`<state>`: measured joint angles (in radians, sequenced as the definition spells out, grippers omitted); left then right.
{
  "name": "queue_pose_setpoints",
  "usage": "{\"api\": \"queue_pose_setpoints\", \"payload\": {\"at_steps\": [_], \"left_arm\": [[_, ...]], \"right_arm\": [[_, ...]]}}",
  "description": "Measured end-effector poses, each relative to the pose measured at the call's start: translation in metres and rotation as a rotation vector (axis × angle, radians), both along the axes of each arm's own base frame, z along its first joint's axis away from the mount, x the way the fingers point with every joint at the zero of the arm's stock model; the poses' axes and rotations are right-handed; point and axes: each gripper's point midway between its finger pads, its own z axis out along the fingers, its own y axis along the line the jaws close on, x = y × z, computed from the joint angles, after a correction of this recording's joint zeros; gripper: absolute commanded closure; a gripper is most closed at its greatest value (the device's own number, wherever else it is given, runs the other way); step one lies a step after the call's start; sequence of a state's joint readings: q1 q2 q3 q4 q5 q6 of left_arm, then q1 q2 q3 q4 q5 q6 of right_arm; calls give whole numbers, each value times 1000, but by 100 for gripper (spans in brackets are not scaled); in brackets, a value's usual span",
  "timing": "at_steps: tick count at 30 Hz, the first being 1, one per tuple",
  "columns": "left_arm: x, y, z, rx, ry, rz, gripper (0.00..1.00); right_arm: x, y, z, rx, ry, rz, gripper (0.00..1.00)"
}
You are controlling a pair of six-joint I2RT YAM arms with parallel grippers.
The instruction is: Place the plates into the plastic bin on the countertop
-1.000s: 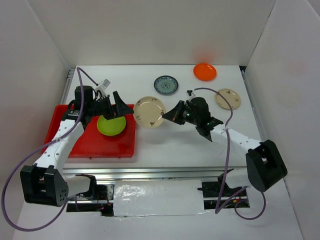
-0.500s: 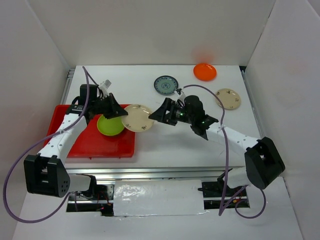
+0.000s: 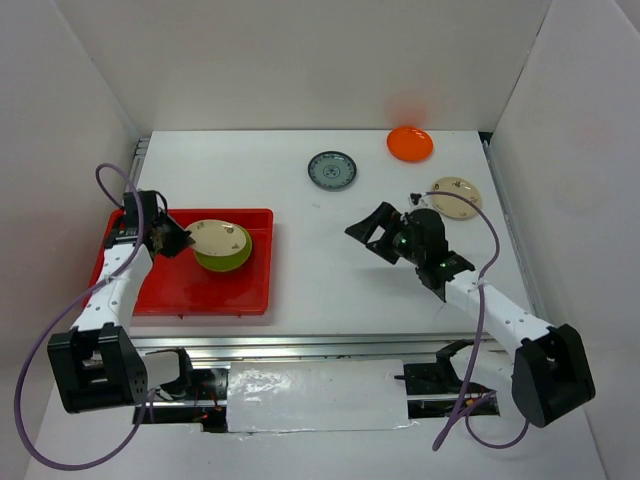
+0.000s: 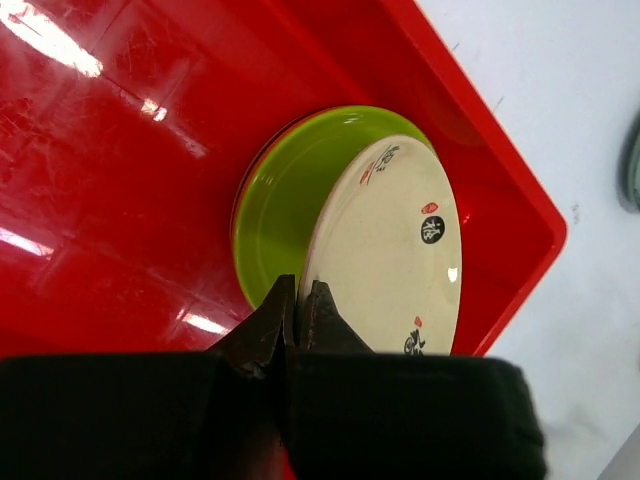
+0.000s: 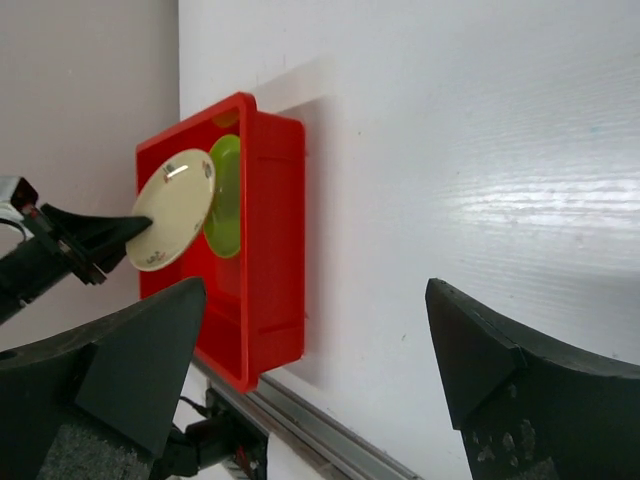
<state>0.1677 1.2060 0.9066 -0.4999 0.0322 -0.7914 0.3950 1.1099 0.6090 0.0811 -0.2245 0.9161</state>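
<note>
My left hand (image 4: 298,297), at the desk's (image 3: 320,275) left edge, pinches the tilted cream plate (image 4: 390,250), half hiding the green plate (image 4: 275,200) in the bin (image 4: 90,200); my right hand (image 3: 370,230) hangs open.

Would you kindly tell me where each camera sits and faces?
Top external: above and behind, looking down on the countertop; left arm and right arm show.
Left wrist: looks past the left gripper at the cream plate it pinches over the red bin.
Right wrist: looks low across the countertop toward that bin, framed by the open right gripper.
Shared: both wrist views show cream plate and lime green plate.
</note>
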Motion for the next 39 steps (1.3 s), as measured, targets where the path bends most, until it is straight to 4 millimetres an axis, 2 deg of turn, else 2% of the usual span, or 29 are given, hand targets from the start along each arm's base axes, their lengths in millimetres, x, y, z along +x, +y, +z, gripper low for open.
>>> {"api": "queue_pose_setpoints", "payload": {"at_steps": [1, 2, 3, 4, 8, 12, 14, 18, 20, 21, 22, 26, 30, 34, 37, 39], "left_arm": [[0, 0, -4, -3, 12, 0, 88], [1, -1, -8, -5, 22, -1, 48], [1, -1, -12, -6, 32, -2, 27], [2, -2, -15, -8, 39, -4, 1], [0, -4, -14, -13, 40, 3, 1], [-10, -4, -6, 26, 38, -12, 1], [-17, -4, -1, 46, 42, -23, 1], [-32, -6, 15, 72, 1, -59, 1], [-37, -10, 27, 84, -48, -93, 1], [-39, -13, 35, 90, -77, -120, 1], [-41, -17, 41, 93, -105, -153, 1], [-43, -39, 54, 61, -176, -309, 1], [-43, -60, 63, 15, -253, -440, 1], [-48, -74, 72, -9, -309, -522, 1], [-48, -79, 77, -18, -338, -553, 1], [-48, -80, 78, -12, -346, -568, 1]], "right_arm": [[1, -4, 3, 0, -8, -12, 1], [2, -9, 6, 0, -19, -23, 0], [4, -13, 9, -2, -29, -35, 0], [5, -18, 11, -4, -35, -48, 0], [14, -50, 13, -23, -37, -148, 0], [25, -95, -1, -56, 16, -292, 0], [29, -123, -12, -78, 57, -385, 0], [35, -193, -37, -103, 143, -622, 0], [36, -229, -57, -112, 210, -741, 0], [37, -242, -65, -114, 232, -781, 0], [37, -254, -81, -114, 281, -817, 0], [49, -277, -125, -54, 377, -878, 0], [92, -297, -119, 54, 316, -891, 0], [122, -315, -117, 93, 308, -909, 2], [141, -328, -118, 125, 312, -918, 9], [149, -333, -119, 147, 316, -918, 18]]}}
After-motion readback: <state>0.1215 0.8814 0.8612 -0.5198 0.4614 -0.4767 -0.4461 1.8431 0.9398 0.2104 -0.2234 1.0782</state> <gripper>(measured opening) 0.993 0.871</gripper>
